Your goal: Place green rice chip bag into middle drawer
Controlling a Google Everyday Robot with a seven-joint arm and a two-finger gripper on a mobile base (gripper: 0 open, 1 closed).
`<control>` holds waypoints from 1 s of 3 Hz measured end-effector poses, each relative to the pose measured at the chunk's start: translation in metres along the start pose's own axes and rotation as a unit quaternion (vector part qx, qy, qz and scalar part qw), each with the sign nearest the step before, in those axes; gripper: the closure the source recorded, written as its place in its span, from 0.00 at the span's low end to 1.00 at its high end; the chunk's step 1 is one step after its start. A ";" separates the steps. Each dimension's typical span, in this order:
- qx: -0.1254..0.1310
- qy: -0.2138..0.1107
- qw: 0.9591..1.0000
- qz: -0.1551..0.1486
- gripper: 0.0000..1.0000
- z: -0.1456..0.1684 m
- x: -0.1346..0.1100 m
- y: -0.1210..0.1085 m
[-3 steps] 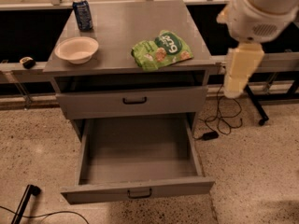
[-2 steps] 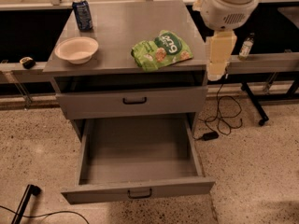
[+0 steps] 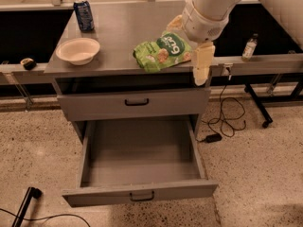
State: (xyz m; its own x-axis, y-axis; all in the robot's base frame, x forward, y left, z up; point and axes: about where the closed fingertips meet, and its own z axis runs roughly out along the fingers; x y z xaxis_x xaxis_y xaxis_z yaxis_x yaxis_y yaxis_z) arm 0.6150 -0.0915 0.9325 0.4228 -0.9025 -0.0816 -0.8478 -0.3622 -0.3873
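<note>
The grey metal desk (image 3: 118, 37) carries three loose things, one of each kind: one crinkly bright-green rice chip bag (image 3: 163, 53), one blue drinks can (image 3: 84, 14) and one shallow white bowl (image 3: 78, 50). Beneath it are two grey drawers with black handles: one shut upper drawer (image 3: 135, 103) and one pulled-out middle drawer (image 3: 142, 193). One small bottle (image 3: 249, 47) stands on the grey rail (image 3: 270, 59) to the right. One cream claw (image 3: 201, 65) hangs at the desk's right front corner, just beside the bag.
</note>
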 end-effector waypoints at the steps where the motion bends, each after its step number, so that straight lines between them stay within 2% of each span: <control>1: -0.004 -0.007 1.000 -0.013 0.00 0.006 -0.003 0.000; 2: -0.004 -0.007 1.000 -0.013 0.00 0.006 -0.003 0.000; 3: -0.028 0.000 0.999 -0.030 0.00 0.020 -0.001 -0.006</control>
State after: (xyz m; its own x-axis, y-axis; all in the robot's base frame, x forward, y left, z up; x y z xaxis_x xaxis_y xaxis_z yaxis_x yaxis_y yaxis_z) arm 0.6257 -0.0837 0.9168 0.4738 -0.8786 -0.0600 -0.8372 -0.4282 -0.3402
